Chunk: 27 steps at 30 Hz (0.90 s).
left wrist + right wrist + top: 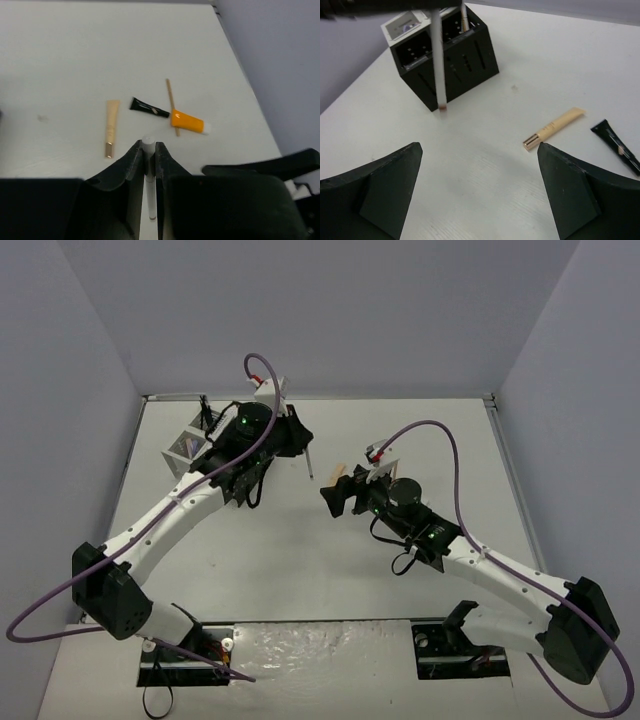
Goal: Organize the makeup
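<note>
**Left wrist view.** The left fingers are pressed onto a white pencil, which is pinched between them above the table. Beyond it, a beige tube and a black tube are laid flat. An orange tube is laid across a thin tan stick; neither is shown by the right wrist.

**Right wrist view.** The right fingers are spread wide, and nothing is held between them. The black organizer box, unseen from the left wrist, is shown behind the hanging pencil. A second pencil is stood inside it.
</note>
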Each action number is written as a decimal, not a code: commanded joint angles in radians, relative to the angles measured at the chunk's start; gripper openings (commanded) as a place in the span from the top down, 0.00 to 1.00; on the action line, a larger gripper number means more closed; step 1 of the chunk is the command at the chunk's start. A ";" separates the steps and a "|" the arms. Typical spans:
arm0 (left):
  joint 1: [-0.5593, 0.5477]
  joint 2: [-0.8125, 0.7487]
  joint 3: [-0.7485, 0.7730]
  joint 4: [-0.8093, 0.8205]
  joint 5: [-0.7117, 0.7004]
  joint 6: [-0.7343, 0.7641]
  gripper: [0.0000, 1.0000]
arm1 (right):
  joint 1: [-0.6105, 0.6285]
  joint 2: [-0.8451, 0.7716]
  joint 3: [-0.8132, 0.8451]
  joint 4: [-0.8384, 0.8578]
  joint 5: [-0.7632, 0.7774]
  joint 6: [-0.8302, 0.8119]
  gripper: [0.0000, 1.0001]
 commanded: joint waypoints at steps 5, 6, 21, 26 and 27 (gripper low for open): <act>0.207 0.048 0.103 0.197 -0.321 0.317 1.00 | -0.013 -0.122 0.010 -0.101 0.207 -0.046 0.01; 0.229 0.064 0.105 0.222 -0.318 0.321 1.00 | -0.015 -0.128 0.004 -0.109 0.210 -0.047 0.01; 0.373 0.321 0.129 0.407 -0.254 0.318 0.76 | -0.085 -0.217 -0.036 -0.215 0.272 -0.029 0.01; 0.383 0.289 0.093 0.393 -0.258 0.307 0.37 | -0.138 -0.187 -0.009 -0.259 0.316 0.001 0.05; 0.385 0.276 0.090 0.384 -0.258 0.305 0.33 | -0.146 -0.168 0.002 -0.273 0.330 0.010 0.07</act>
